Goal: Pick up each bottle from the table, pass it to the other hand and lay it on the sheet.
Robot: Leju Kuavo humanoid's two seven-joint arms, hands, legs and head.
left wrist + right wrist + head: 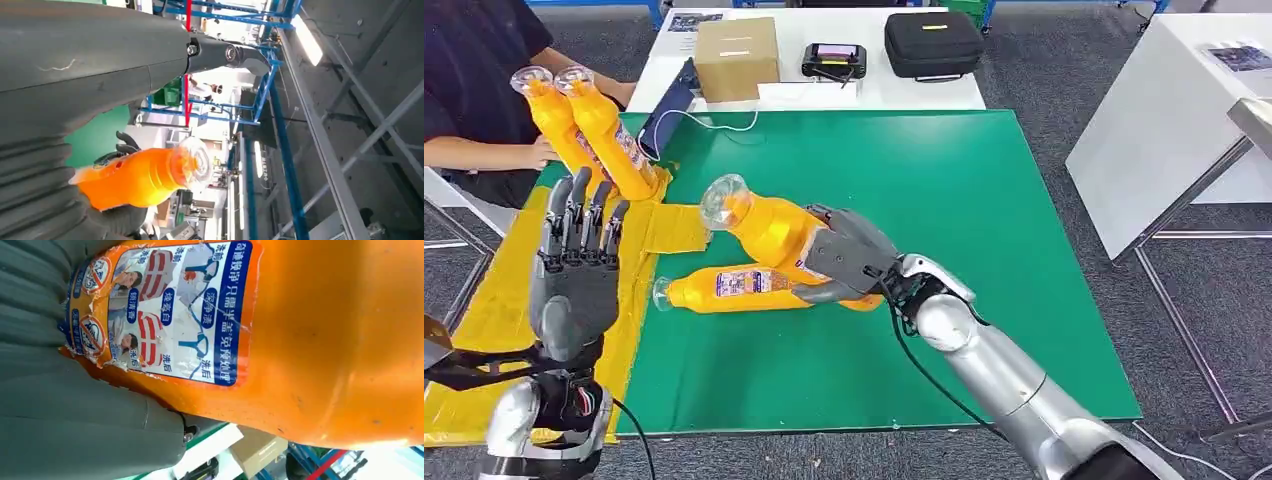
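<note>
You've got a big flat green mat covering the table, with a crinkly yellow sheet taped along its left edge. Behind it sits a white table with a cardboard box and a black zip case, and a person stands at the far left corner.

Your right hand is wrapped around the fat body of an orange bottle, fingers curled on it, holding it off the mat. Its long axis runs roughly left-right, with the clear domed cap aimed left and a bit up. Just below it, a second bottle lies flat on the mat, cap pointing left too. Two more bottles stand side by side on the sheet, caps pointing up.

Your left hand hangs over the sheet, palm empty, fingers straight and slightly apart.

The right wrist view gives you what the head view can't: the held bottle's glossy label up close, blue and white with torn, peeling edges, on smooth orange plastic. The left wrist view catches that bottle from the side, see-through cap and all, with dark fingers behind it.
</note>
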